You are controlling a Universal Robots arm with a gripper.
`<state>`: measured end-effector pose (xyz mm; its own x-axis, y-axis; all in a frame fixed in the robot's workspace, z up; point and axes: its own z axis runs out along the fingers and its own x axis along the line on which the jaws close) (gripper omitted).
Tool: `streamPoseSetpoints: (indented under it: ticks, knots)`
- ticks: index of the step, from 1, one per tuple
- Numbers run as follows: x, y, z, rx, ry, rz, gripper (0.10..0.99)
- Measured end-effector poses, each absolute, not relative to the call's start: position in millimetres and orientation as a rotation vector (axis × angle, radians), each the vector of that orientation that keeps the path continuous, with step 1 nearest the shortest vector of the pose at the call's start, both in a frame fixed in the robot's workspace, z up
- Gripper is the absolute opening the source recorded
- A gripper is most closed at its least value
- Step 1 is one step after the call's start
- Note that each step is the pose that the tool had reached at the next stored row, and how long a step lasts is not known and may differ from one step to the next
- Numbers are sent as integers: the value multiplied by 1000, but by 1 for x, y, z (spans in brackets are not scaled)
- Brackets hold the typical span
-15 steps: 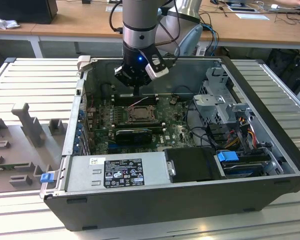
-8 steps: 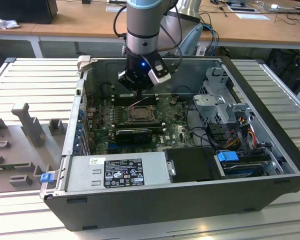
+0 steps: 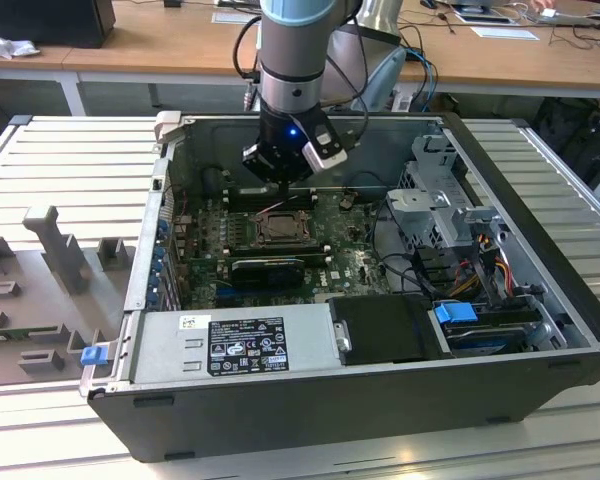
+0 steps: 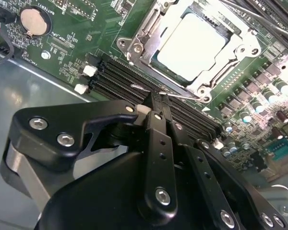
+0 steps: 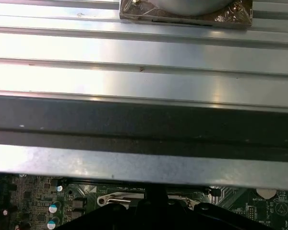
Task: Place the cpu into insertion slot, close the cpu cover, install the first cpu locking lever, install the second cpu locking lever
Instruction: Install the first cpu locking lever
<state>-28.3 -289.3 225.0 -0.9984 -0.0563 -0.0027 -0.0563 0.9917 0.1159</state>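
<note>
We see cpu [image 4: 194, 45] seated in slot [image 4: 134, 48], cover [image 4: 240, 45] down around it. Gripper [image 4: 158, 103] beside socket edge, fingers pinched narrow on thin wire lever [image 4: 146, 88] over memory slots [image 4: 120, 76].

The pincer [image 4: 158, 103] hides part of the memory slots [image 4: 134, 79], and the picture's edge crops the insertion slot [image 4: 149, 28].

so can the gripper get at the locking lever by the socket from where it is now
Probably yes. In the second wrist view the gripper sits right at the thin wire lever beside the insertion slot, with nothing between them; the cpu lies seated.
</note>
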Motion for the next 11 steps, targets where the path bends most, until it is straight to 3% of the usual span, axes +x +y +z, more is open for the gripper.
streamPoseSetpoints:
  ticks: [11]
  knots:
    - [-22,-289,217,89,-3134,-182,106]
